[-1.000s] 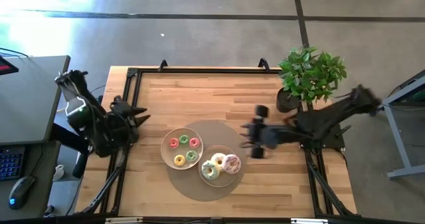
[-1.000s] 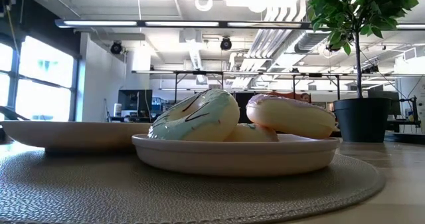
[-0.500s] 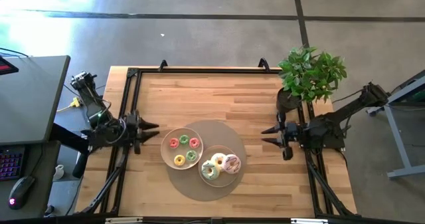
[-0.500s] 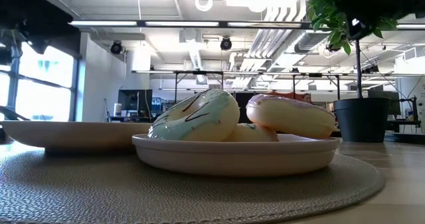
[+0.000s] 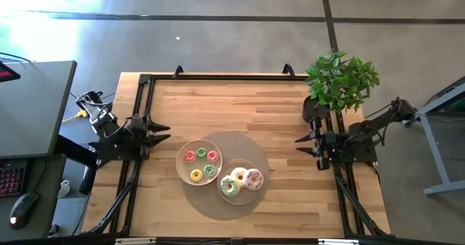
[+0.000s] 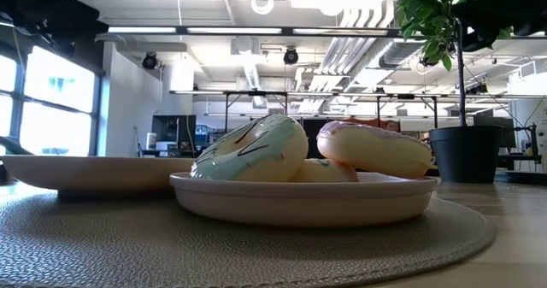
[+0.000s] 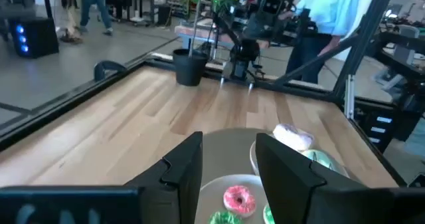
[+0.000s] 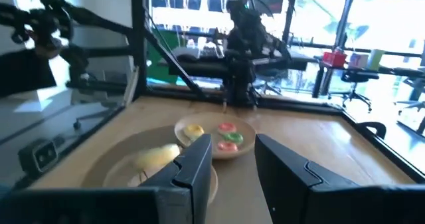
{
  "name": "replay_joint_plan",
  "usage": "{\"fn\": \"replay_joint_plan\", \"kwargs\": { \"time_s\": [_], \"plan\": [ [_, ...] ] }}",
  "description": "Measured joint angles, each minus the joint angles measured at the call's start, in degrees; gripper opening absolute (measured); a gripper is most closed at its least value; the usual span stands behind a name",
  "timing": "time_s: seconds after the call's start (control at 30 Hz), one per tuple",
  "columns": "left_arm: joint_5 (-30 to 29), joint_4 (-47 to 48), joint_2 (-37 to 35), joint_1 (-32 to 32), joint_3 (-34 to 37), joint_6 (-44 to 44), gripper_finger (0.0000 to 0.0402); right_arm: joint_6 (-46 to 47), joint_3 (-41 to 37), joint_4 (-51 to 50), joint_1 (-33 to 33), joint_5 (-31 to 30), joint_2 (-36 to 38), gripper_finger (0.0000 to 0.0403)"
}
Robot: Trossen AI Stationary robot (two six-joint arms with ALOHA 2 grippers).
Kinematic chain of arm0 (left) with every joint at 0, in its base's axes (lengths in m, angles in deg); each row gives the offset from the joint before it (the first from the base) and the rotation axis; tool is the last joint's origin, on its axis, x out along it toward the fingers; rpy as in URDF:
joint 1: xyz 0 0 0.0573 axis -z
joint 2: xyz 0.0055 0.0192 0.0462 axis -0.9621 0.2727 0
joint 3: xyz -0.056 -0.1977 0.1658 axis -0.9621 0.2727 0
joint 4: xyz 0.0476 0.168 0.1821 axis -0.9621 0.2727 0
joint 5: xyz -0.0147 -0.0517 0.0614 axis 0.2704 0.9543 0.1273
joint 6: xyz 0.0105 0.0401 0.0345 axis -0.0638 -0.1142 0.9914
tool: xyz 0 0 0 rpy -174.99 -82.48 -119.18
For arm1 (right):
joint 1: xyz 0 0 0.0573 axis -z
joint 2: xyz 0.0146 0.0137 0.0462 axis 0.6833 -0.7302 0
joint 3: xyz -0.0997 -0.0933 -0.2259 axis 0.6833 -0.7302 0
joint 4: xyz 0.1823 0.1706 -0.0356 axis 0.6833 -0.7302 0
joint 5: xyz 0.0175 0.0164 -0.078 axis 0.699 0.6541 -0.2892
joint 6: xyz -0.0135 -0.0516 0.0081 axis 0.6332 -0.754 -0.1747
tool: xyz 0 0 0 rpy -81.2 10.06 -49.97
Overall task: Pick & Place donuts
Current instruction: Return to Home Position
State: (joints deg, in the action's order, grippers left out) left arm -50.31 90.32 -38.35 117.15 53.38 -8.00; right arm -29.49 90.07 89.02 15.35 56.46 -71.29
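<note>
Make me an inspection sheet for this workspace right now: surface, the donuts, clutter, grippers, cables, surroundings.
Surface: wooden table with a round mat under two plates.
Job's things: mini donuts in red, green and yellow lie on the left plate; three larger donuts lie on the right plate.
Clutter: potted plant at the table's far right corner.
Grippers: left gripper open and empty at the left edge; right gripper open and empty at the right edge.
Cables: yellow cable beside the left arm, off the table.
Surroundings: desk to the left; person beyond the table.
</note>
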Motion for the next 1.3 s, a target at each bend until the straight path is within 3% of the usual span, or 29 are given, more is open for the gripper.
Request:
{"fn": "replay_joint_plan", "kwargs": {
  "time_s": [0.2,0.4,0.57,0.7,0.97,1.13,1.3],
  "plan": [
    [2.23,-3.93,0.01,-3.45,2.51,1.31,0.0138,-0.99,-0.30,-2.23,0.00,-1.26,3.86,0.0113],
    [11.82,-14.88,-0.07,-7.19,9.50,9.94,0.0138,-0.30,-2.52,-2.74,0.00,-0.70,5.98,0.0113],
    [17.86,-20.63,-0.07,-11.87,13.45,12.23,0.0138,0.37,-4.00,-2.68,0.08,-0.68,6.86,0.0113],
    [26.82,-27.74,-0.09,-17.01,16.17,13.50,0.0138,0.59,-5.03,-2.06,0.79,-0.64,7.80,0.0113],
    [36.54,-27.99,-0.05,-28.68,16.79,16.22,0.0138,0.79,-8.75,1.40,4.36,0.39,8.88,0.0113],
    [36.39,-27.83,0.62,-33.17,16.86,15.36,0.0138,3.57,-8.76,0.85,7.06,3.39,8.88,0.0113],
    [36.23,-27.83,0.68,-33.59,16.90,14.49,0.0138,3.00,-8.76,-0.04,8.99,5.42,8.74,0.0113]
  ]
}}
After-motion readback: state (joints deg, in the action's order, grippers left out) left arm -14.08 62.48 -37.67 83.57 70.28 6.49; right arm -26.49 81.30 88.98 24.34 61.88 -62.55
